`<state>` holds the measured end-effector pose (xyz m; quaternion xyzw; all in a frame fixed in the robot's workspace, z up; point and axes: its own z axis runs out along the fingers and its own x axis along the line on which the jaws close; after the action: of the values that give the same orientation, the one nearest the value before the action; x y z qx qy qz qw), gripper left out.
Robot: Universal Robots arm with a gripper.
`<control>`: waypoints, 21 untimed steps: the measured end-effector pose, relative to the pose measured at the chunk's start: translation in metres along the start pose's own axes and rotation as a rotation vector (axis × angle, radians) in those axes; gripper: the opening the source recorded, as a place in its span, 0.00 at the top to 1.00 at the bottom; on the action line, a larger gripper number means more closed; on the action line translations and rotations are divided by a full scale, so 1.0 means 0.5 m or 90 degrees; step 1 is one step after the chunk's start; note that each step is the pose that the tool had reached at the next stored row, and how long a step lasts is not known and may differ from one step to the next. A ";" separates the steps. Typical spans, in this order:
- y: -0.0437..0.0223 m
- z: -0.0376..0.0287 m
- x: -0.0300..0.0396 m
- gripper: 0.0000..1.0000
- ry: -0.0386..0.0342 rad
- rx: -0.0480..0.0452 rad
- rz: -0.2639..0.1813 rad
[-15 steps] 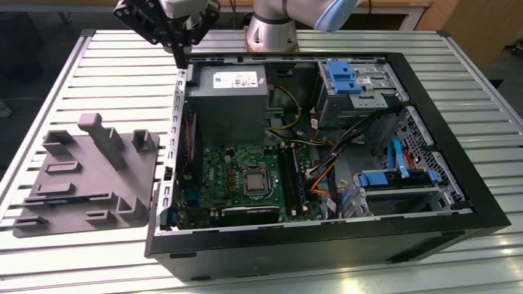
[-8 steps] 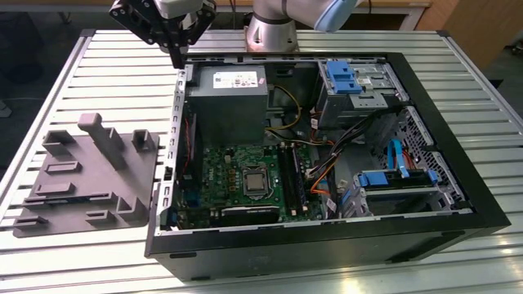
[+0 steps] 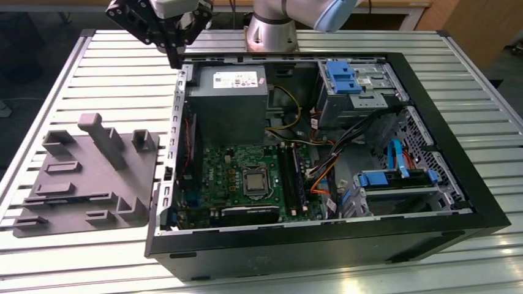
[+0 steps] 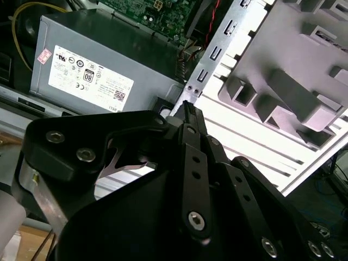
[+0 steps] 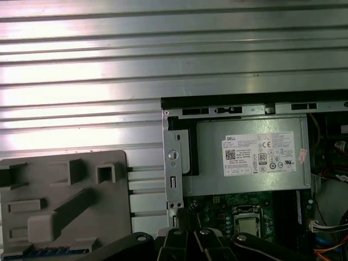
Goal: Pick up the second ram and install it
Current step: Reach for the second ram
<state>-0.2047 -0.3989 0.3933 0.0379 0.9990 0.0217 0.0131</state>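
Two fingers of the gripper [image 3: 174, 60] look pinched together near the computer case [image 3: 286, 251]; no memory stick sits between them. Steering clear of its edge seems wise.

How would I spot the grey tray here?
Find the open black computer case on the slatted metal table. Beside it, on the exterior view's left, lies the grey tray: one plain moulded slab of blocks and slots, with a memory stick in one of the slots.
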 end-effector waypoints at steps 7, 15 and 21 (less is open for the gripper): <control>-0.001 0.000 0.007 0.89 0.0000 0.0000 0.000; -0.001 0.000 0.016 0.89 0.0000 0.0000 0.000; -0.002 0.000 0.022 0.89 0.0000 0.0000 0.000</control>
<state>-0.2159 -0.3990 0.3931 0.0378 0.9990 0.0217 0.0132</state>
